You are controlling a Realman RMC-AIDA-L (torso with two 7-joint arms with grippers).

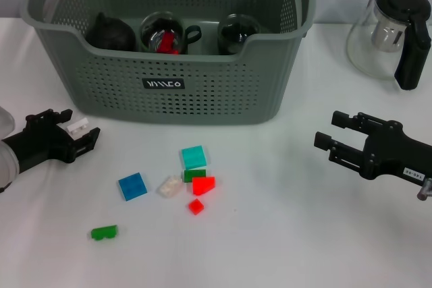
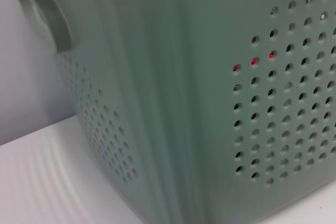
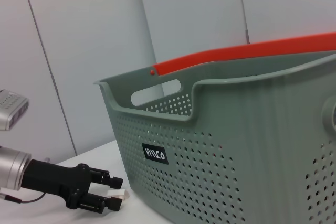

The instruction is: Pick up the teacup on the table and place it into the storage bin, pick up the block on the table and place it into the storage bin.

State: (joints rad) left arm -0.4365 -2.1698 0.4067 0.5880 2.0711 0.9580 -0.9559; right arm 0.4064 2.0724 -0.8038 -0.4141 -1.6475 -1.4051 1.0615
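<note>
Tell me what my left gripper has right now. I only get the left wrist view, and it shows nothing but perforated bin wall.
Observer: In the head view, the left gripper is open at a small white block, low by the front left corner of the storage bin.
Operator: Any teacup out on the table?
Observer: None that I can see. The teacups in view are inside the bin.
Operator: Where's the right gripper?
Observer: The right gripper is open and empty, over the table off the bin's front right corner.
</note>
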